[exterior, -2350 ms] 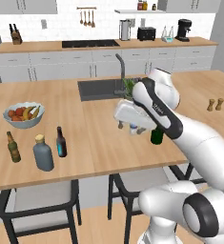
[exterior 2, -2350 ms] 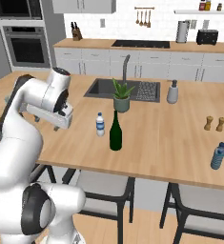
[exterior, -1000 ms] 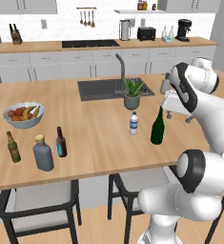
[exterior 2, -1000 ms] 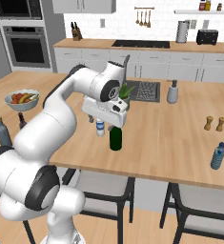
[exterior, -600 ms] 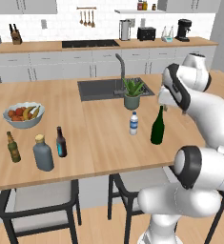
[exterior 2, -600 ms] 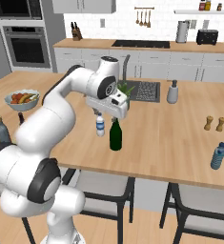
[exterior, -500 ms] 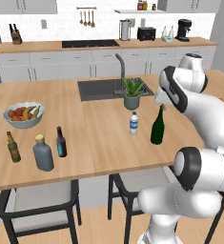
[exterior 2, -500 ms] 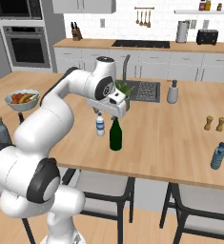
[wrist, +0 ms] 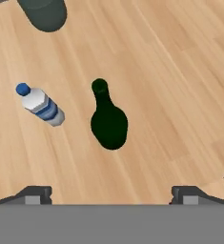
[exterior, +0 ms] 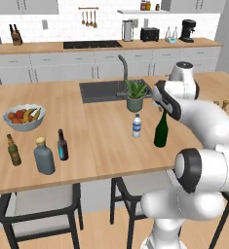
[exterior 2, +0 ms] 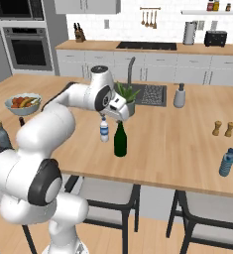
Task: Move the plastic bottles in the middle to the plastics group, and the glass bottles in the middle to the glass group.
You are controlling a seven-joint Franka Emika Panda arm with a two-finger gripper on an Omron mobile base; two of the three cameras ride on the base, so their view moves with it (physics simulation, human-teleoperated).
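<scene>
The dark green wine bottle point(exterior: 161, 130) point(exterior 2: 120, 140) point(wrist: 108, 121) stands upright mid-counter. My gripper point(exterior: 161, 103) point(exterior 2: 121, 114) point(wrist: 111, 195) hangs open just above its neck, looking down on it, with nothing between the fingertips point(wrist: 35, 194). The small clear water bottle point(exterior: 137, 126) point(exterior 2: 104, 130) point(wrist: 39, 105) stands a little to the left of the wine bottle. At the counter's left, the squat grey-blue bottle point(exterior: 44, 155) point(exterior 2: 1, 134) with a tan cap stands between the brown beer bottle point(exterior: 12, 150) and the dark blue-labelled beer bottle point(exterior: 62, 145).
A potted plant point(exterior: 135, 95) point(wrist: 43, 12) stands just behind the two middle bottles, by the sink point(exterior: 106, 90). A fruit bowl point(exterior: 23, 116) sits at the left. To the right are a blue plastic bottle point(exterior 2: 227, 162), salt and pepper shakers point(exterior 2: 223, 129) and a grey pump dispenser point(exterior 2: 179, 96).
The hand has swung right from near the water bottle to just above the wine bottle's neck. The jaws stayed open, and none of the bottles moved.
</scene>
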